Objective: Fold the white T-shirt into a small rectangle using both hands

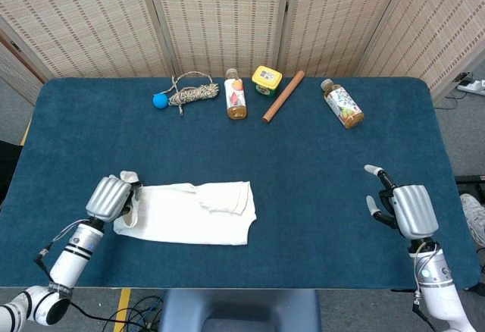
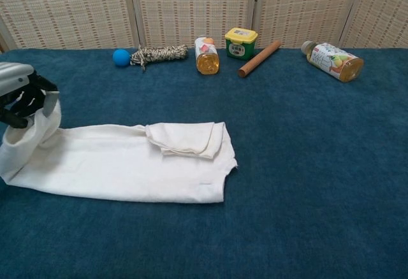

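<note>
The white T-shirt [image 1: 193, 211] [image 2: 121, 161] lies as a long folded strip on the front left of the blue table, a sleeve folded over its right end. My left hand [image 1: 111, 198] [image 2: 19, 94] grips the shirt's left end and holds it lifted above the table, the cloth bunching under the fingers. My right hand [image 1: 405, 208] hovers near the table's front right, well apart from the shirt, fingers spread and holding nothing; only the head view shows it.
Along the back edge lie a blue ball [image 1: 159, 100], a coil of rope [image 1: 192, 93], a small bottle [image 1: 236, 95], a yellow-lidded jar [image 1: 267, 79], a wooden rod [image 1: 283, 96] and another bottle [image 1: 342, 104]. Woven screens stand behind the table.
</note>
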Available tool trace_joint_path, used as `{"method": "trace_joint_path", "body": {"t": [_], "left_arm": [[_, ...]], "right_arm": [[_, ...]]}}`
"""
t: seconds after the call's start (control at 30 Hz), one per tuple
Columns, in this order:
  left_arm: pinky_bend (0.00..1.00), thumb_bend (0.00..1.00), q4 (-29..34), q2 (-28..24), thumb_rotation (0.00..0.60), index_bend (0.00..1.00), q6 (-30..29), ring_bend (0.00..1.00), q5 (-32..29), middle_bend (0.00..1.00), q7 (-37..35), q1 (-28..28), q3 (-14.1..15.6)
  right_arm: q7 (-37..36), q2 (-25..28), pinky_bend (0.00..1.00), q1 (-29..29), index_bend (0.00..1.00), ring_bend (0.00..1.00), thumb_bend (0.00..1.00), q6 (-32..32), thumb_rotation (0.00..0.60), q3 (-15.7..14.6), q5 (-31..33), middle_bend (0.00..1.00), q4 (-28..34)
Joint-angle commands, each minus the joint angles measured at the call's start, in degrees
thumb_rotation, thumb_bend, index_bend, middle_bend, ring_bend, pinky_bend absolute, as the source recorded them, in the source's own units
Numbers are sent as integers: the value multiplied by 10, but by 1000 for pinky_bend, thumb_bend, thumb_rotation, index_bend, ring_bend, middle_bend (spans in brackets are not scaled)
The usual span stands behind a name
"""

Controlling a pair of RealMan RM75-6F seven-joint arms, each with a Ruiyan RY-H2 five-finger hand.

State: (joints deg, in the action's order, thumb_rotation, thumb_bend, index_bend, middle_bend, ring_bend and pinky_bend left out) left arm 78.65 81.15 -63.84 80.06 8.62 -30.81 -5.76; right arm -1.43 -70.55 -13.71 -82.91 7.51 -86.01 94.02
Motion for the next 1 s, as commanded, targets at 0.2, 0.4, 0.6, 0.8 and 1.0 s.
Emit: {"method": "trace_joint_path", "body": {"t": [0.2,0.4,0.6,0.8,1.0], "left_arm": [[889,660,120,21,600,647,50,776,-110,838,175,-68,-56],[890,659,138,63,600,643,46,776,-151,838,246,-94,-62],[890,660,140,99,600,639,44,776,-185,838,286,-115,-60],[890,659,139,130,600,633,26,776,-192,838,313,-130,-60],[890,659,139,154,600,626,22,776,-200,838,329,-146,-60]], "right_arm": [[-11,5,1000,7,198,1000,421,-7,600,-2,-1,962,-5],[-15,12,1000,15,199,1000,421,-13,600,-3,2,962,-6],[-18,16,1000,21,198,1000,421,-15,600,-4,6,962,-7],[-18,19,1000,27,198,1000,421,-17,600,-6,8,962,-6],[-18,22,1000,31,198,1000,421,-20,600,-5,9,962,-4]]}}
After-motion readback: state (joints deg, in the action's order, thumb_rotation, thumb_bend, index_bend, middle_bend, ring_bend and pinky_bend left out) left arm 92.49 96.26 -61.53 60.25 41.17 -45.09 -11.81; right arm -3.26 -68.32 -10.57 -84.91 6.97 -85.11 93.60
